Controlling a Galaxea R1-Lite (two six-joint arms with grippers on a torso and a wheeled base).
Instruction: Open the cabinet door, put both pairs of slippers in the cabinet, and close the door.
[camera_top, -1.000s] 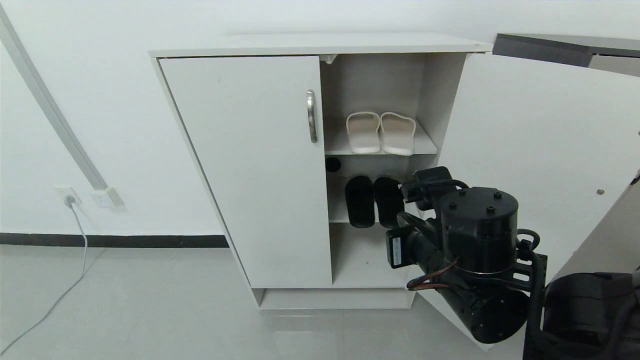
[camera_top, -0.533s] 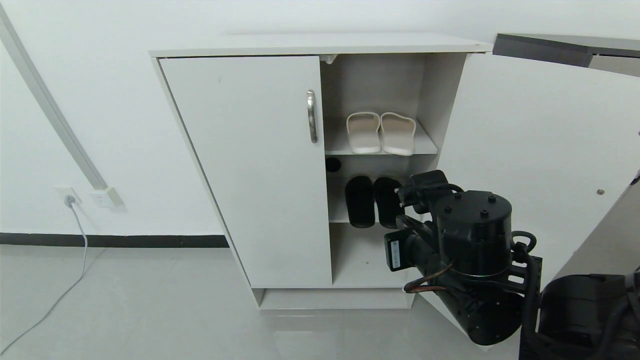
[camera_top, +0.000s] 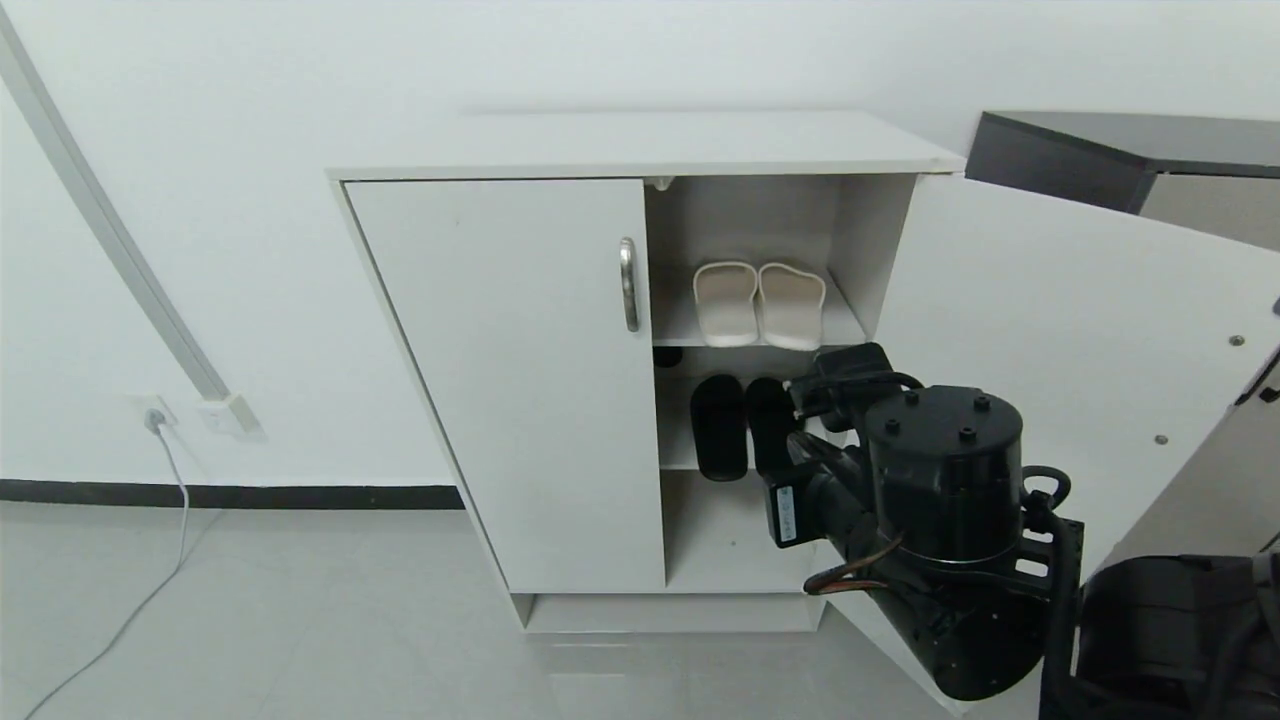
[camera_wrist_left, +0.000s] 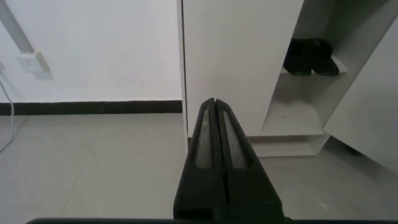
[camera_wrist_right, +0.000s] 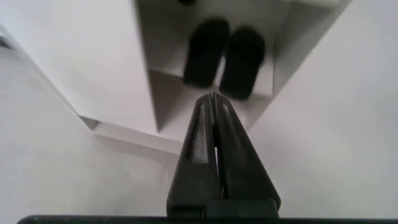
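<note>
The white cabinet (camera_top: 640, 140) stands against the wall with its left door (camera_top: 500, 380) closed and its right door (camera_top: 1050, 330) swung wide open. A white pair of slippers (camera_top: 760, 305) sits on the upper shelf. A black pair of slippers (camera_top: 735, 428) sits on the middle shelf, toes inward. My right arm (camera_top: 930, 480) is just in front of the open compartment. The right gripper (camera_wrist_right: 213, 98) is shut and empty, pointing at the black slippers (camera_wrist_right: 224, 53) from a short way off. My left gripper (camera_wrist_left: 214, 102) is shut and empty, low over the floor, facing the closed door.
The open door blocks the space to the cabinet's right. A dark grey cabinet (camera_top: 1100, 150) stands behind it. A wall socket with a cable (camera_top: 155, 415) lies at the far left. Bare grey floor (camera_top: 300, 640) stretches in front of the cabinet.
The head camera has shifted, so the cabinet sits lower and looks smaller. My right arm has stayed almost still. The slippers have stayed put.
</note>
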